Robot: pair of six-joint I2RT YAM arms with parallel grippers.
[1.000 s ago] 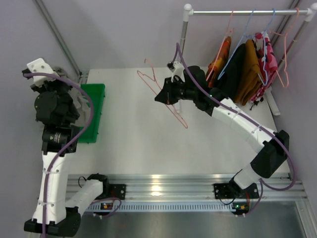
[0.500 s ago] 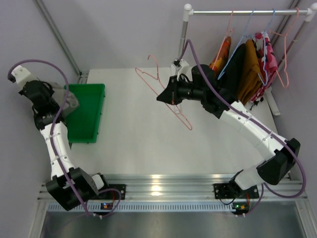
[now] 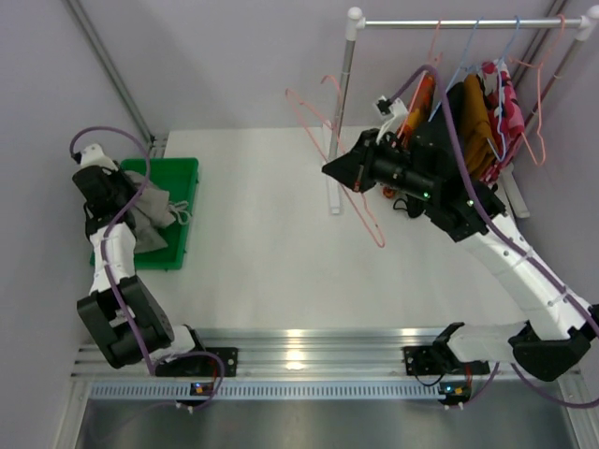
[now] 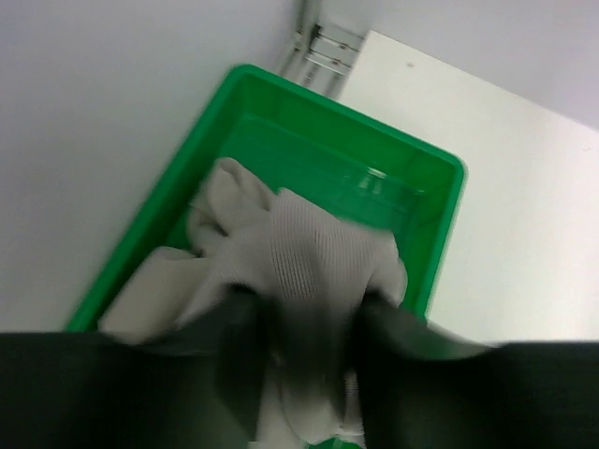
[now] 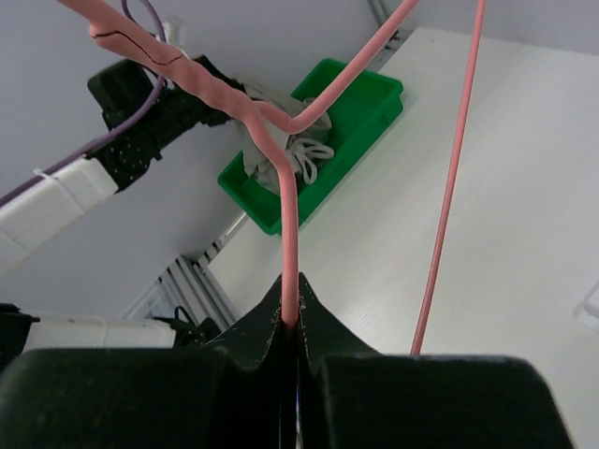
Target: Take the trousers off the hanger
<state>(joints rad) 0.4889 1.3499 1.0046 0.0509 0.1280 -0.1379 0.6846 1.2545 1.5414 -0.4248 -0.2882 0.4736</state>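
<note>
Table: white, with both arms bolted along its near edge.
Clothes rail: stands at the far right corner, hung with black, mustard and patterned garments.
Green bin: sits at the table's far left edge, under the left arm.
Trousers: light grey, crumpled in a heap inside the green bin.
Hanger: salmon-pink wire, bare, held in the air over the table's far side beside the rail post.
Right gripper: jaws pinched tight on the hanger's wire.
Left gripper: down in the bin, fingers opening around a fold of the trousers; the wrist view is blurred.
</note>
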